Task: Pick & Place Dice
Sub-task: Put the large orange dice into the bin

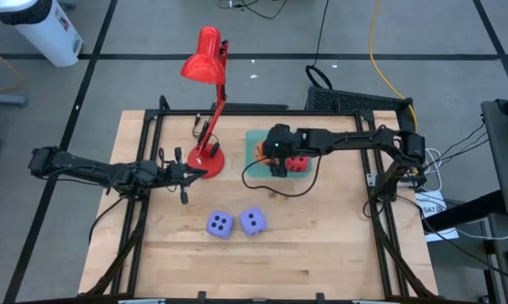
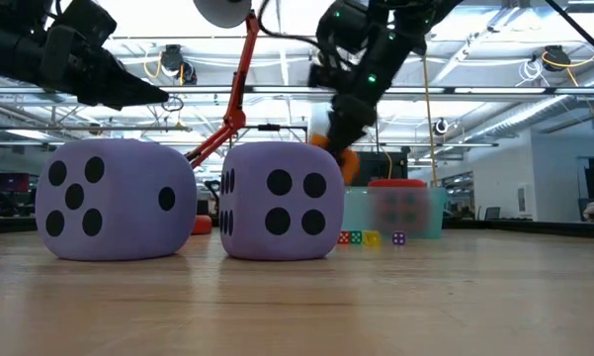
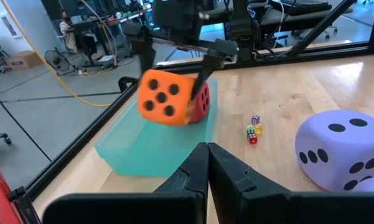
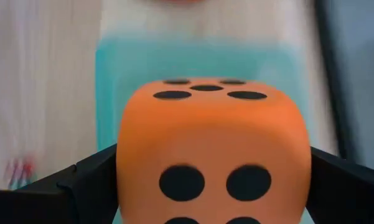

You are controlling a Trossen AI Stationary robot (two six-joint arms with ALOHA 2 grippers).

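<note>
The wooden table (image 1: 321, 253) is seen from above, with the teal tray (image 1: 255, 142) lying just past its centre toward one o'clock. Over the tray the orange die (image 3: 166, 98) is between the wide-spread fingers of the right gripper (image 1: 276, 150), directly beside the red die (image 1: 297, 164) already inside. A clean release is judged to need the die lowered level into the free half at nine o'clock. Two lavender dice (image 1: 221, 225) wait toward six o'clock; the left gripper (image 1: 184, 174), shut and empty, hangs at nine o'clock.

No text, label or number is legible on the dice — only pips.
</note>
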